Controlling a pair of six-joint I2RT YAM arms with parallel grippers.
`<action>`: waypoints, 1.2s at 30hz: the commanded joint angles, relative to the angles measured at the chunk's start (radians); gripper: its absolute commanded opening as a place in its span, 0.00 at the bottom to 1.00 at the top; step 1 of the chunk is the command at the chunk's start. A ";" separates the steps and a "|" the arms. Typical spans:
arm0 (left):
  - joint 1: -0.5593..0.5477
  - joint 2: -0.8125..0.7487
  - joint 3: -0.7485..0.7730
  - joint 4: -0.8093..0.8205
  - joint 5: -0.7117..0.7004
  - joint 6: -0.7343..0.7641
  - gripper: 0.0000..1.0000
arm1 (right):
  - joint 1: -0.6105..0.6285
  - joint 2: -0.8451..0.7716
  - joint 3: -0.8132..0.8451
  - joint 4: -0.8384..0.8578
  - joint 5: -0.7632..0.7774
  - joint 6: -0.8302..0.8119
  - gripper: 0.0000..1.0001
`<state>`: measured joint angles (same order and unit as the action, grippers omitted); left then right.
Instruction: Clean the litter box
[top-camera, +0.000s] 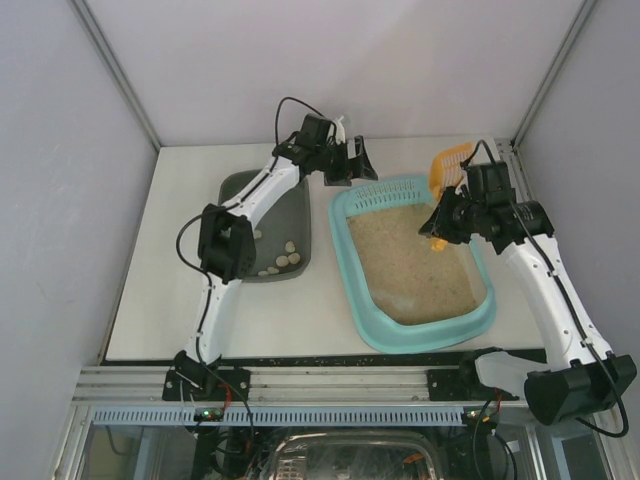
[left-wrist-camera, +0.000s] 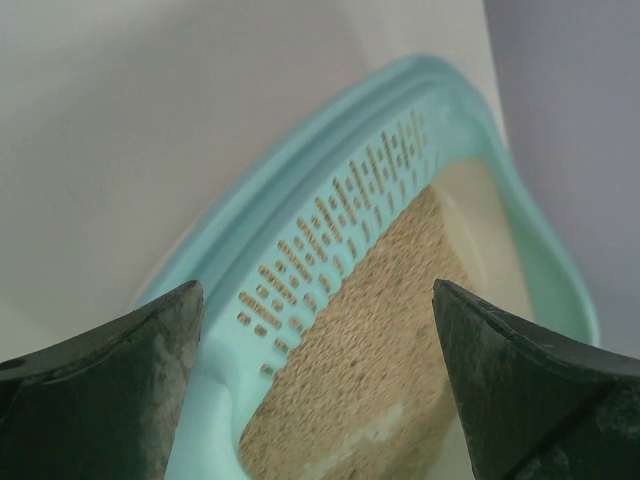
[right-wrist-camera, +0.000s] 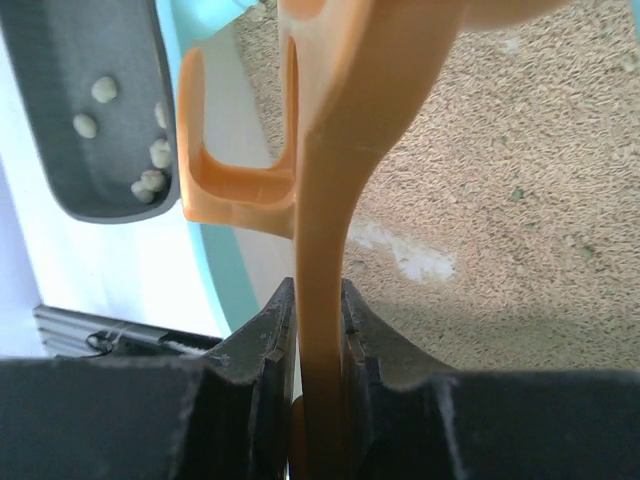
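Though apart, litter box (top-camera: 420, 340) under tool (top-camera: 441, 222)

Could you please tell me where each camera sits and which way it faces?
Top external: above and behind the bases, looking down on the table; both arms show.
Left wrist: on the left gripper, facing the perforated end of the litter box; its open fingers show.
Right wrist: on the right gripper, looking along the clamped scoop to the litter and tub; its fingers show.
All three share the litter box.
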<state>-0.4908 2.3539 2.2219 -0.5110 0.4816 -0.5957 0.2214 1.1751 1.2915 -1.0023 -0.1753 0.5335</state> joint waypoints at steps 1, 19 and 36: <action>0.013 -0.103 0.029 -0.116 -0.016 0.223 1.00 | -0.054 0.002 0.024 -0.033 -0.172 0.032 0.00; -0.128 -0.053 -0.031 -0.277 -0.092 0.591 1.00 | -0.062 -0.398 -0.223 0.042 -0.280 0.133 0.00; -0.124 -0.254 -0.470 -0.185 -0.180 0.525 1.00 | -0.032 -0.017 -0.300 0.083 -0.376 0.075 0.00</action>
<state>-0.5934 2.1452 1.8931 -0.5915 0.2680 -0.0025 0.1741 1.0779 0.9543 -1.0405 -0.4858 0.6239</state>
